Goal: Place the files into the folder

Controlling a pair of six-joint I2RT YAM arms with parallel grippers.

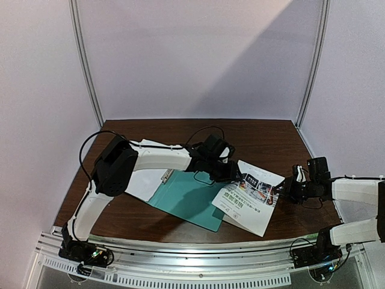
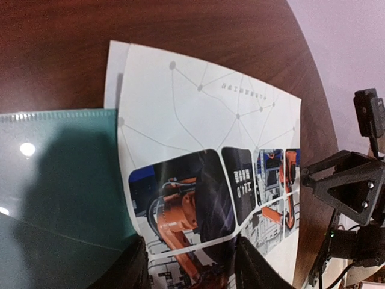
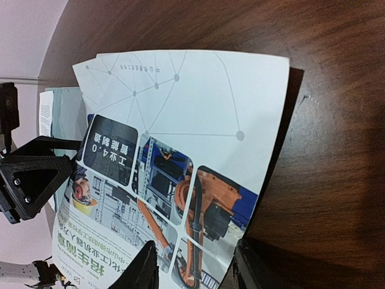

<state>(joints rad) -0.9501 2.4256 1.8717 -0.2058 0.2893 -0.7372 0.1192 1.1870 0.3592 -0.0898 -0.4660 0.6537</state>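
The teal folder lies flat mid-table, its clip at the far left corner. The colour file, with photos and green lettering, rests to its right, overlapping the folder's right edge. A plain white file lies left of the folder, partly under the left arm. My left gripper is open over the colour file's far-left part, one finger by the folder edge, the other on the print. My right gripper is open at the sheet's right edge, with one finger over the paper and the other over bare wood.
The brown table is enclosed by pale walls, with metal posts at the back corners. An aluminium rail runs along the near edge. A second white edge peeks from under the colour file.
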